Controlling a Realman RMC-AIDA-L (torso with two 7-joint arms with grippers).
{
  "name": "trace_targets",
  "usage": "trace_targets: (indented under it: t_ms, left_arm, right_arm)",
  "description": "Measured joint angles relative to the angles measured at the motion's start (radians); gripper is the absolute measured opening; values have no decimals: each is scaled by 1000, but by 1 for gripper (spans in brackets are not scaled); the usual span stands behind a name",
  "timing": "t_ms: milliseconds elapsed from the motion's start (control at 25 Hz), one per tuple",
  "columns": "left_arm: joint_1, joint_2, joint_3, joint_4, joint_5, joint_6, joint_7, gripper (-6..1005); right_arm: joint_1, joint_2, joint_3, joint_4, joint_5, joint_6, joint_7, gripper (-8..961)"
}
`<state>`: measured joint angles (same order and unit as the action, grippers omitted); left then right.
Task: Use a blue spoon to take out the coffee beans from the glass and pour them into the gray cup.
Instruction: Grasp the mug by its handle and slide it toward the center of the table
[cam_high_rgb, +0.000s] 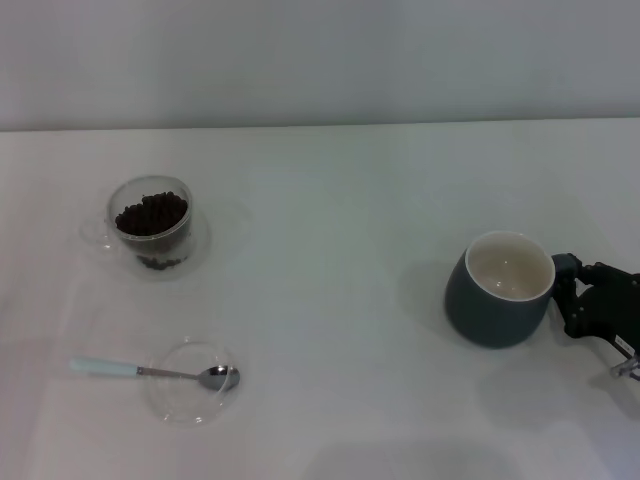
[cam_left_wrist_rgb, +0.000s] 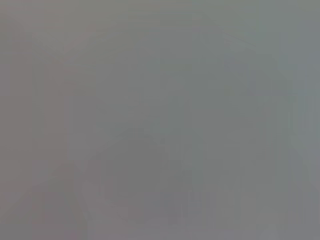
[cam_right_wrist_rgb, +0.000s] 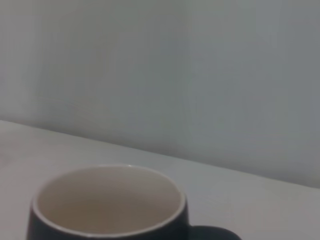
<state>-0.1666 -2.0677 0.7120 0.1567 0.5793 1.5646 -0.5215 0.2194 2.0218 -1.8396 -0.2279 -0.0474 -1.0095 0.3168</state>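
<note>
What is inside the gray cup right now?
The gray cup shows only a bare cream-white inside, with no coffee beans in it; those sit in the glass. The very bottom is partly hidden by the rim.

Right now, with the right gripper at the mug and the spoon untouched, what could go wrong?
The right gripper sits at the gray cup's handle side; a nudge could shift or tip the cup. The blue spoon lies flat, bowl on a shallow glass dish, so grabbing its thin handle may slide both. The glass is heaped with coffee beans; scooping could spill some.
</note>
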Motion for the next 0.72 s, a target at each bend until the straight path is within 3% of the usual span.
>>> trace_targets:
  t_ms: [360,720]
  left_arm:
    - [2,0,0,-2,-1,-1,1,874]
    - [2,0,1,-2,0,-2,1,875]
  right_arm:
    - [-1,0,-23,-16,0,-5,1,110]
    - [-3,0,-56,-31,0,-6,8,110]
